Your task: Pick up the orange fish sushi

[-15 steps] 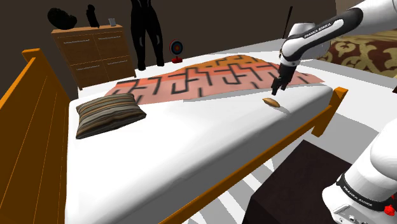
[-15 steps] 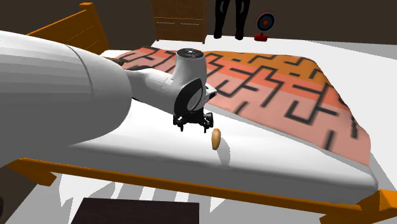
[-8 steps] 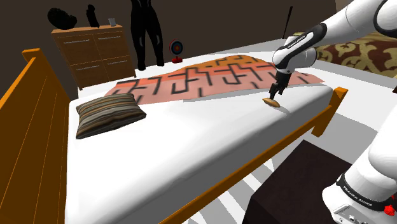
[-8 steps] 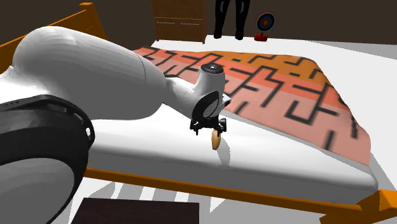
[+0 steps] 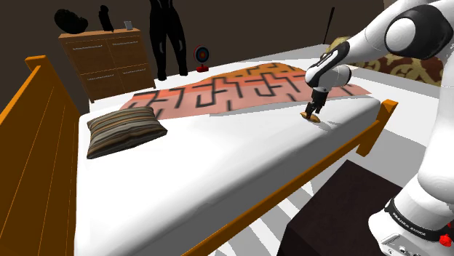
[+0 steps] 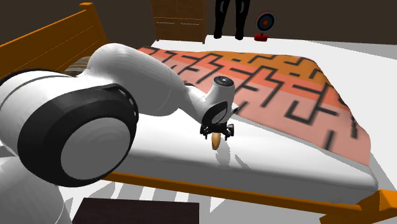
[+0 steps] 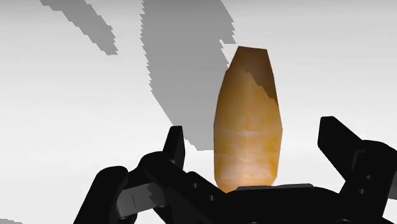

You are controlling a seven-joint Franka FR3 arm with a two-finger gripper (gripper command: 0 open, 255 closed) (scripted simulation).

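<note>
You see the end effector (image 7: 254, 132) with its fingers (image 7: 175, 145) spread apart. The orange sushi (image 7: 248, 121) lies between them, touching neither, on a white surface (image 7: 76, 121) crossed by grey shadows (image 7: 181, 57).

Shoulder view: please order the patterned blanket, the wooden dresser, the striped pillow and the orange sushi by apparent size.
1. patterned blanket
2. wooden dresser
3. striped pillow
4. orange sushi, by far the smallest
</note>
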